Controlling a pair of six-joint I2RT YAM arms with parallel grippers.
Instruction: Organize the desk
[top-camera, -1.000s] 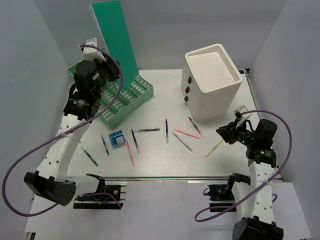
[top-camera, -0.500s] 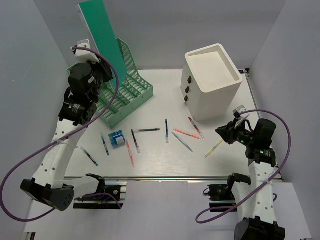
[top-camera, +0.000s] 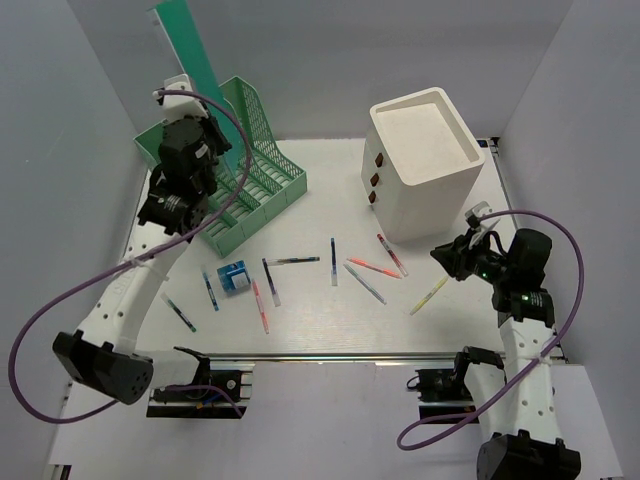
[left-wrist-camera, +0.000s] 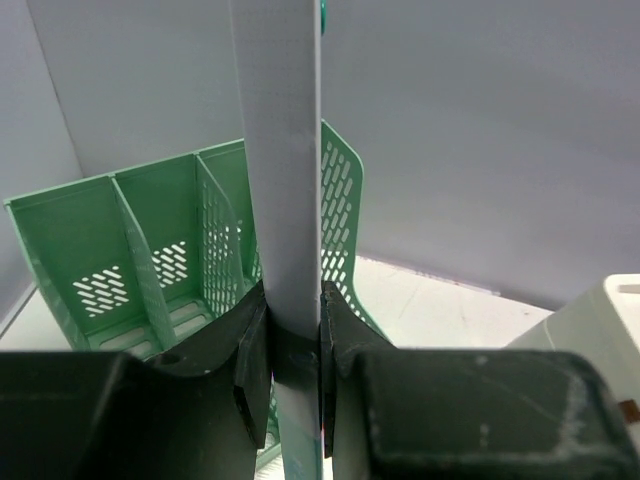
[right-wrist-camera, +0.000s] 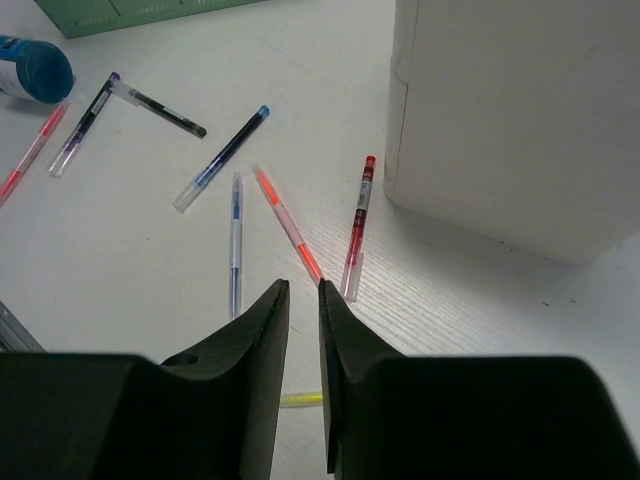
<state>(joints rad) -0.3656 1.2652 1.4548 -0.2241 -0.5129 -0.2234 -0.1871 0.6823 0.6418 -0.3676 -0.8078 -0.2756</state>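
Upper left of the top view: teal-green folder (top-camera: 188, 60), grey-white on its edge in the left wrist view; below it a mint-green file rack (top-camera: 258, 180) with slotted, perforated walls. Upper right: white drawer box (top-camera: 425, 160) with three brown-red pulls. Across the white desk (top-camera: 320, 320): scattered pens, among them a red one (right-wrist-camera: 359, 215), an orange-pink one (right-wrist-camera: 287, 225), a yellow one (top-camera: 428, 295), several blue and black; a small blue-and-white object (top-camera: 234, 277). Purple cables (top-camera: 60, 300), black grippers, pale grey walls.

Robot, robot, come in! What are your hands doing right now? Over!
Left gripper shut on green folder, above the green file rack. Right gripper nearly closed, empty, over the desk. Pens scattered. Nothing blocking.
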